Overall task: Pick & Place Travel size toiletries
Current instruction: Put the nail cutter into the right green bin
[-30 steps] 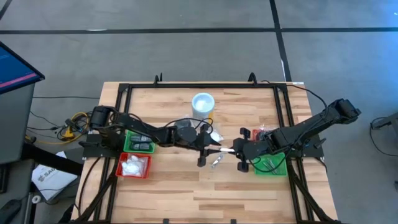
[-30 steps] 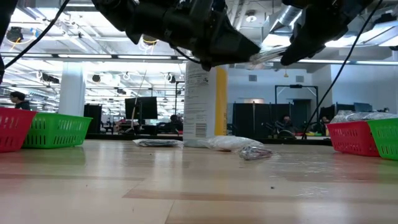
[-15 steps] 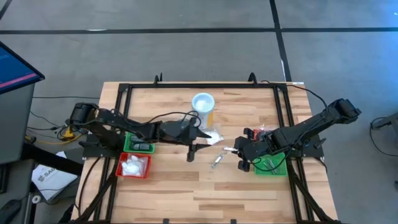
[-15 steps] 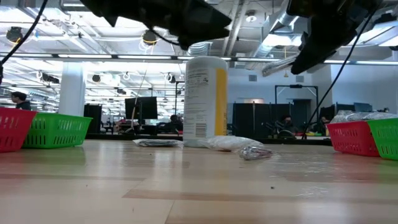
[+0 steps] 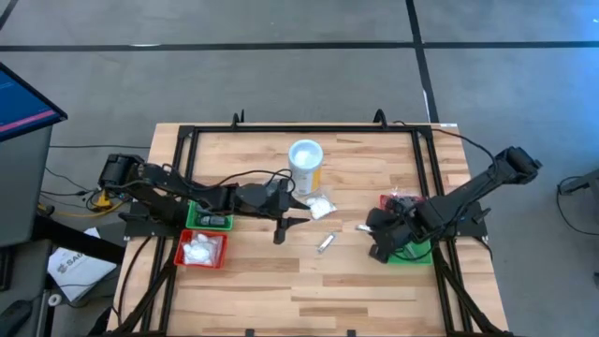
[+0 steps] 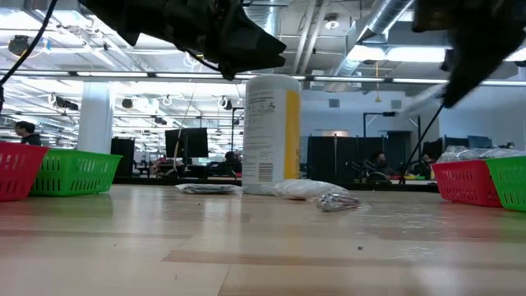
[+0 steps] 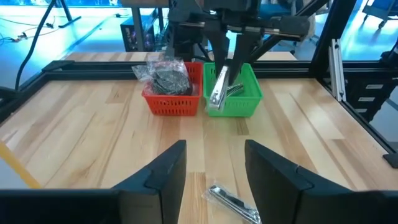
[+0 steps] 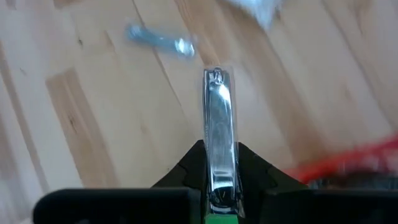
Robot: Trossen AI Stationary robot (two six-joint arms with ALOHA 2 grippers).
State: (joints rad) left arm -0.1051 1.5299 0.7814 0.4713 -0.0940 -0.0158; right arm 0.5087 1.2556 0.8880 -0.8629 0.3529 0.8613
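My right gripper [image 5: 371,230] is shut on a silvery nail clipper [image 8: 219,134] in clear wrap, held in the air by the left edge of the right green tray [image 5: 409,249]. The left wrist view shows this clipper [image 7: 217,92] hanging in front of that tray [image 7: 242,102]. My left gripper [image 5: 281,225] is open and empty near the table's middle. A second silvery piece [image 5: 326,243] lies flat on the wood between the two grippers, with a white packet [image 5: 321,208] lying beside the white canister [image 5: 305,159]. My right gripper pinches the nail clipper by one end [image 8: 219,182] between its two fingers. The fingers slant steeply down and lie along the clipper. Its free end [image 8: 214,78] sticks out past the fingertips, and the whole piece is lifted clear of the table.
A red tray [image 5: 398,201] of dark pieces stands behind the right green tray. At the left, a green tray [image 5: 208,215] and a red tray [image 5: 201,249] hold items. A black frame [image 5: 309,128] borders the table. Bare wood lies along the near side.
My left gripper has let go of the clipper's other end and drawn back toward the table's left edge. My right gripper has carried the clipper toward the right green tray, rolling its wrist and tipping its fingers downward. The things on the table have stayed put.
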